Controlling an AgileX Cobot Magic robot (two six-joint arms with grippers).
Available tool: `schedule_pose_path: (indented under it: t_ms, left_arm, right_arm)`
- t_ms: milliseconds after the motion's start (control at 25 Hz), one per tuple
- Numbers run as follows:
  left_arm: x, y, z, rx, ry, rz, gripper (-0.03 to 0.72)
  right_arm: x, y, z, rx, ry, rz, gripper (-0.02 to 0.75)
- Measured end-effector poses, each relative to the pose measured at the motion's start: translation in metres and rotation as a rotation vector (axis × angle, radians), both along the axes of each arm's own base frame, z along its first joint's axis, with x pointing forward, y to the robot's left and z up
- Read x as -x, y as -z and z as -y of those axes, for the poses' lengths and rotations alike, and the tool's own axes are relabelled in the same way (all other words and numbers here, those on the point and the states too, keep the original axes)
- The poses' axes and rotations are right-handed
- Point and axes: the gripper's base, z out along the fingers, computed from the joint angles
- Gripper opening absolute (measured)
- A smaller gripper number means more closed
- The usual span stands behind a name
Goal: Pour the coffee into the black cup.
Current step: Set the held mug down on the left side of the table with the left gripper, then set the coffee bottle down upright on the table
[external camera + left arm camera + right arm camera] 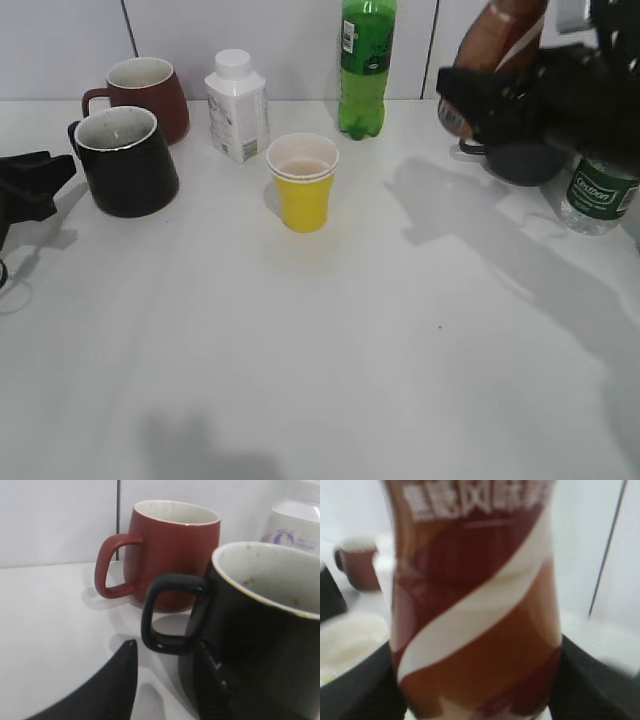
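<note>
The coffee bottle point(497, 40) with its brown label and white swoosh is held tilted at the back right, above the table. My right gripper point(480, 100) is shut on it; the bottle fills the right wrist view point(475, 605). The glossy black cup point(124, 160) with whitish interior stands at the left, and shows close up in the left wrist view point(260, 640), its handle towards the camera. My left gripper point(35, 185) hovers just left of the cup, open, its two fingers point(167, 680) on either side of the space below the handle.
A maroon mug point(140, 95) stands behind the black cup. A white carton bottle point(236, 106), a yellow paper cup point(303, 181) and a green soda bottle point(366, 65) stand mid-table. A dark grey mug point(522, 160) and a green-labelled water bottle point(600, 195) sit under the right arm.
</note>
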Motion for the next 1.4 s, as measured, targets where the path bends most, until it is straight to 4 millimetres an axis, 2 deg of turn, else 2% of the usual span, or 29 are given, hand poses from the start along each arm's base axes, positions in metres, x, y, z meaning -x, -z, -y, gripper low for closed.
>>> schedule_pose_path:
  t_ms: [160, 360, 560, 920, 1120, 1280, 1400]
  left_arm:
    - [0.012, -0.015, 0.003, 0.002, 0.007, 0.033, 0.293]
    - [0.020, -0.037, 0.008, -0.008, 0.061, 0.120, 0.293]
    - [0.024, -0.056, 0.011, -0.031, 0.085, 0.183, 0.293]
    - [0.032, -0.086, 0.013, -0.045, 0.094, 0.281, 0.288]
    - [0.034, -0.086, 0.015, -0.031, 0.123, 0.266, 0.288]
    - [0.035, -0.086, 0.021, -0.047, 0.140, 0.250, 0.288]
    - [0.034, -0.082, 0.030, -0.104, 0.133, 0.169, 0.288]
  right_arm:
    - [-0.011, 0.034, 0.000, 0.005, 0.030, -0.100, 0.543]
    - [-0.020, 0.076, -0.001, 0.079, 0.034, -0.136, 0.543]
    - [-0.023, 0.107, 0.000, 0.115, 0.048, -0.170, 0.543]
    - [-0.024, 0.113, -0.001, 0.108, 0.043, -0.155, 0.542]
    - [-0.024, 0.113, -0.001, 0.109, 0.043, -0.156, 0.655]
    - [-0.014, 0.120, 0.002, 0.114, 0.050, -0.194, 0.665]
    - [-0.003, 0.119, 0.007, 0.112, 0.078, -0.216, 0.665]
